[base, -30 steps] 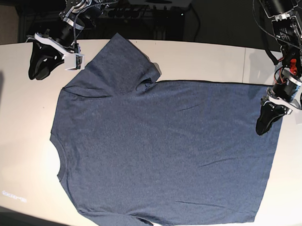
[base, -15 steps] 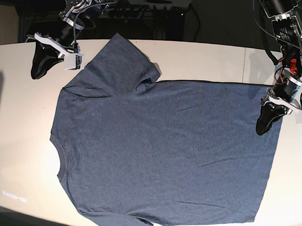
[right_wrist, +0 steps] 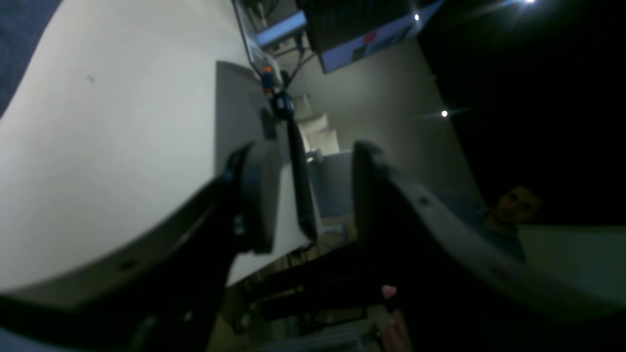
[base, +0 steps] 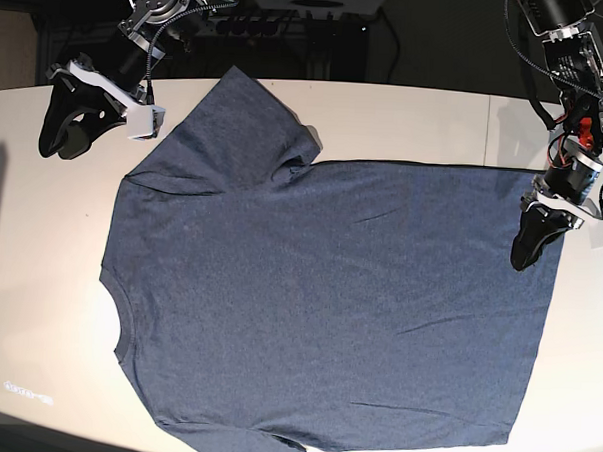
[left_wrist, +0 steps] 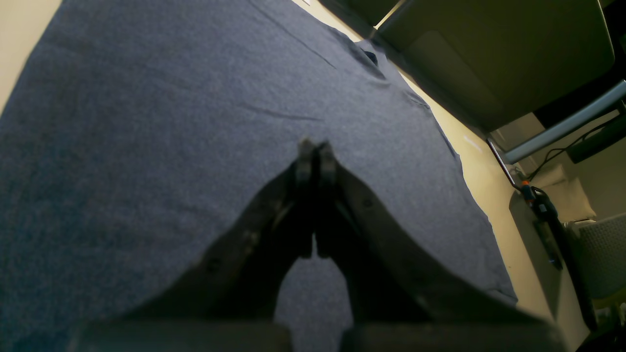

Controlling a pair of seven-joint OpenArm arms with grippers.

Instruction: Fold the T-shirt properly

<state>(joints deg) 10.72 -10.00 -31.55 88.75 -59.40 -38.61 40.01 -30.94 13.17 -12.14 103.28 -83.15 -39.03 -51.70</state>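
Your left tool point(base: 529, 251) hangs pressed together above the shirt's point(base: 328, 297) hem, not touching it, while your right tool point(base: 68, 126) hangs spread over bare surface point(base: 41, 235).

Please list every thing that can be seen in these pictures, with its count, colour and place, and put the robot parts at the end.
T-shirt: one, heathered slate-blue, spread flat over most of the table, collar toward the base view's left.
Table: one, white, under the shirt.
Left gripper: one, black with white mount, shut, at the shirt's hem edge on the base view's right.
Right gripper: one, black with white mount, jaws apart, over bare table beyond the sleeve, holding nothing.
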